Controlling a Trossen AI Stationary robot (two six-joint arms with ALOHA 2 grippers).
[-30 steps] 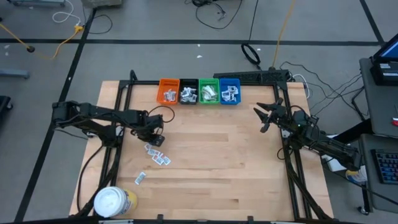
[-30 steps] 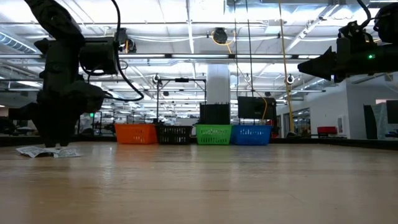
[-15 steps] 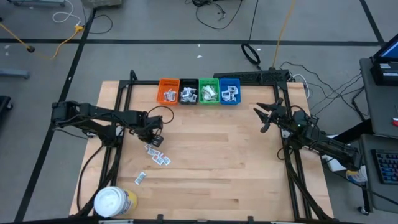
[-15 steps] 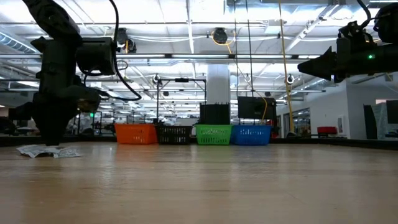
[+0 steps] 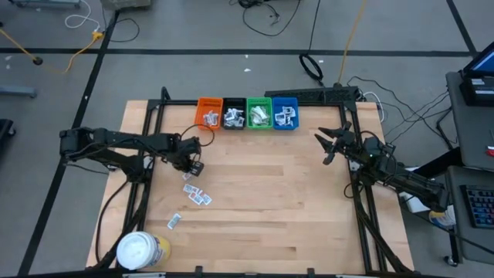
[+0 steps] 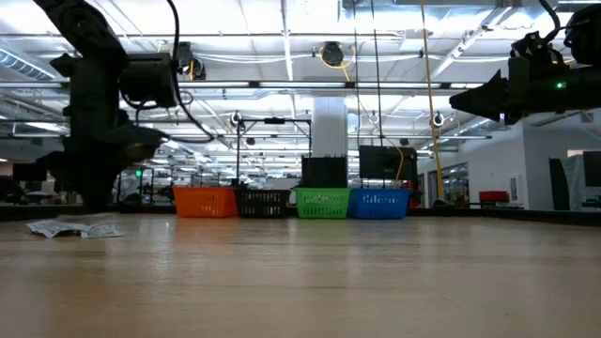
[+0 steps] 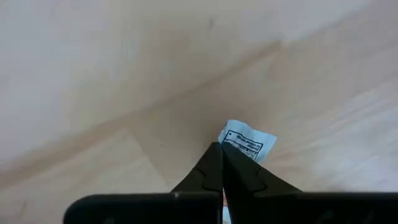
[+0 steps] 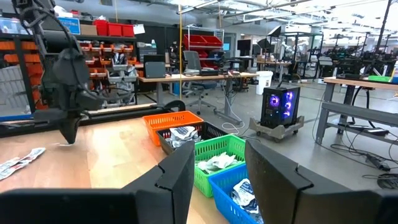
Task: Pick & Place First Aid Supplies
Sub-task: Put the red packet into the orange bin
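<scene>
My left gripper (image 5: 194,166) points down over the table's left half, shut on a small white sachet with dark print (image 7: 249,142). The other first aid supplies lie flat on the wood nearer the front: a cluster of sachets (image 5: 187,188) (image 6: 75,228) and one pale strip wrapper (image 5: 174,221). My right gripper (image 5: 328,147) (image 8: 217,180) waits open above the table's right side, level, with nothing between its fingers. My left gripper pinches the sachet by one edge (image 7: 229,138) between its two fingertips, from above, pointing down. Most of the sachet sticks out past the fingertips. Whether it is clear of the table I cannot tell.
Along the far edge stands a row of bins holding packets: orange (image 5: 209,113), black (image 5: 233,114), green (image 5: 259,113) and blue (image 5: 285,113). A white-lidded yellow tub (image 5: 141,251) stands at the near left corner. Bare wood (image 5: 270,193) spreads across the middle.
My left gripper has shut and taken hold of a white sachet at the far end of the cluster. The sachet now shows at the fingertips, apart from the packets left on the table.
</scene>
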